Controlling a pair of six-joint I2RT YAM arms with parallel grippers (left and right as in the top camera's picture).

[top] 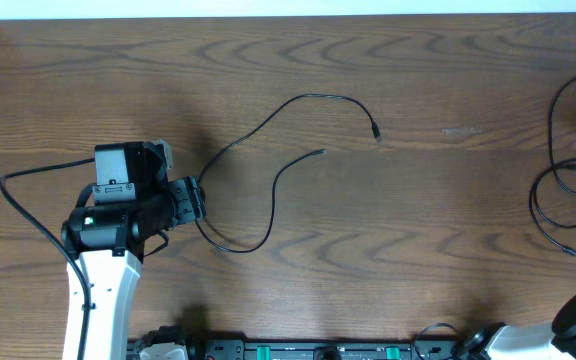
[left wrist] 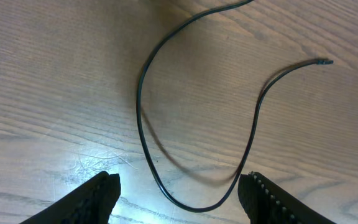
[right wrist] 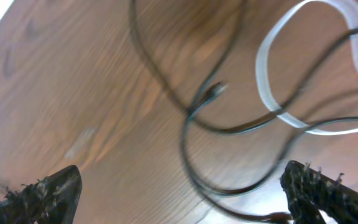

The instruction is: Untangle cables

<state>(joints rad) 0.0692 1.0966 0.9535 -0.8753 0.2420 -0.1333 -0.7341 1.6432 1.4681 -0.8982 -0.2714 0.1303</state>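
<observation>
Overhead, thin black cable (top: 318, 96) curling, woodgrain table (top: 418, 220)

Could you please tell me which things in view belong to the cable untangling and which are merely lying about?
Part of the job:
- lone black cable in the middle
- black cables bunched at the right edge
- white cable among them

Not part of it:
- thick black cord fixed to the left arm
- equipment rail along the near edge
</observation>
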